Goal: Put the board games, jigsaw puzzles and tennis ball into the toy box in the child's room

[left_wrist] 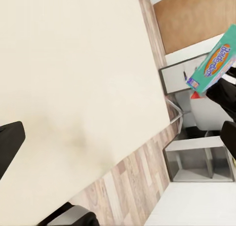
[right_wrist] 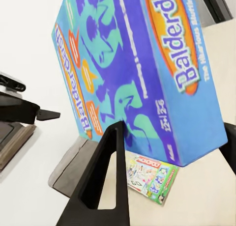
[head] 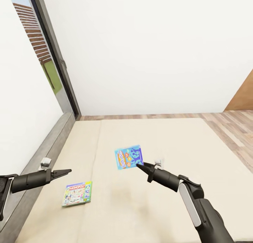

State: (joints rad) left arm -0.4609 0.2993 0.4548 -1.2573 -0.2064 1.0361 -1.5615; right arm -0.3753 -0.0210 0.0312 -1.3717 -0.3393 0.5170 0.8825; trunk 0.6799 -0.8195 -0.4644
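So the right pincer (head: 139, 165) is clamped on the blue game (head: 128, 157), gripping it at one corner and holding it up off the bed (head: 158, 208), cover tilted toward the head camera. From the right wrist you can read "Balderdash" on the box (right_wrist: 132, 64), with one black finger (right_wrist: 105, 182) pressed against its lower edge. The other game, the white and green Monopoly (head: 77, 193), lies flat on the bed, near the blue one but lower, on the window side. The left pincer (head: 66, 171) hovers just above the Monopoly, not touching anything, its fingers spread wide open. The window (head: 52, 60) runs along the bed's far-left edge, and wood floor (head: 228, 127) shows past the bed on the opposite side.
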